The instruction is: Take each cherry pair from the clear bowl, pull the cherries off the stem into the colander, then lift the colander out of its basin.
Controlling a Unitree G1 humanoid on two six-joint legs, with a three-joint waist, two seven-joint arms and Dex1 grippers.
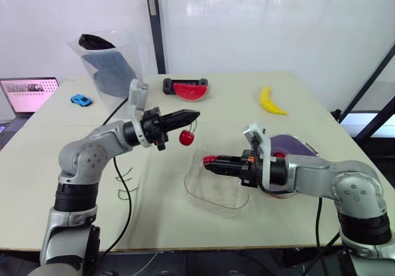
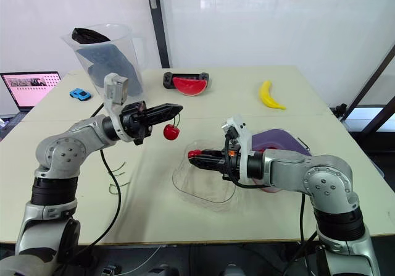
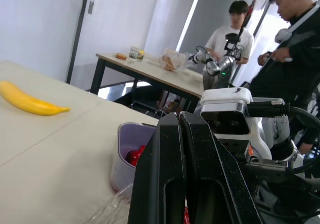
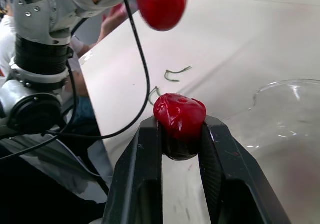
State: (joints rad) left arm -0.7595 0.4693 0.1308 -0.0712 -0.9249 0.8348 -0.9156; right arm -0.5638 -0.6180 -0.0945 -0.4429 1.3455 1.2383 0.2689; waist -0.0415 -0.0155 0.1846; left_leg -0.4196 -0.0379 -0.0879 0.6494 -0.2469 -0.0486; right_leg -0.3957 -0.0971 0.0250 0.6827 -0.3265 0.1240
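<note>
My left gripper (image 1: 195, 115) is shut on a thin stem, and a red cherry (image 1: 186, 138) hangs from it above the table, just left of the clear bowl (image 1: 217, 192). Over that bowl's far rim my right gripper (image 4: 181, 134) is shut on a second cherry (image 4: 180, 111), a short way below and right of the hanging one. The purple colander (image 1: 295, 144) sits in its basin behind my right forearm, with a few red cherries (image 3: 134, 156) inside it.
Several bare green stems (image 1: 123, 176) lie on the table left of the bowl. A banana (image 1: 271, 101), a watermelon slice (image 1: 189, 91), a blue toy car (image 1: 80, 100) and a clear pitcher (image 1: 110, 63) stand toward the back. A laptop (image 1: 28, 95) is at far left.
</note>
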